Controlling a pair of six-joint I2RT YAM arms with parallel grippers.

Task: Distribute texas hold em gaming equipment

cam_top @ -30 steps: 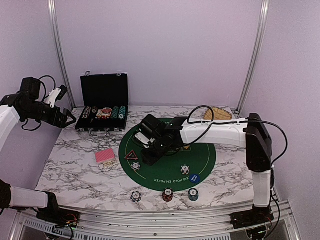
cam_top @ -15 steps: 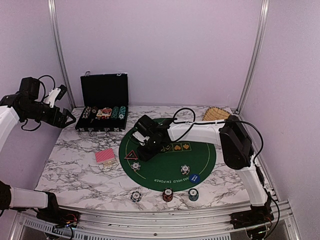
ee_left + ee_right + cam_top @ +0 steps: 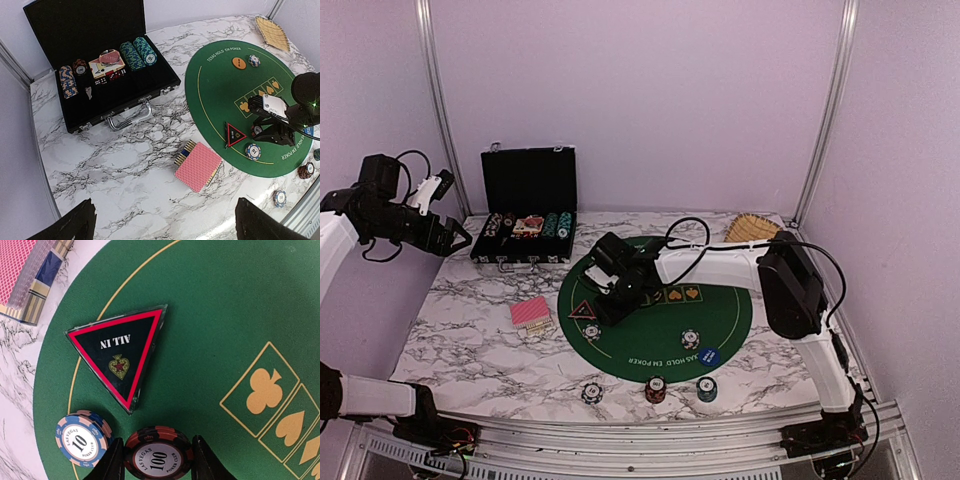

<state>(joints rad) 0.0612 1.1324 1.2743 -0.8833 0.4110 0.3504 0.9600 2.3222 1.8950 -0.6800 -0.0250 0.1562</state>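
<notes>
In the right wrist view a black-and-red "100" chip stack [image 3: 157, 457] sits between my right gripper's [image 3: 156, 460] fingers, which touch it on both sides, low over the green mat [image 3: 215, 315]. A blue "10" chip stack [image 3: 82, 440] lies just left of it, and the red-black "ALL IN" triangle marker [image 3: 117, 355] lies just beyond it. The red-backed cards [image 3: 532, 313] lie off the mat's left edge. My left gripper [image 3: 455, 238] hangs open, high at the far left, holding nothing.
The black chip case [image 3: 525, 225] stands open at the back left. A wicker basket [image 3: 755, 227] is at the back right. Three chip stacks [image 3: 655, 388] line the front edge. A blue button [image 3: 708, 356] and another chip stack [image 3: 690, 340] lie on the mat's near part.
My right arm has moved down toward the mat with the chip stack, ending beside the triangle marker. The left arm has stayed still.
</notes>
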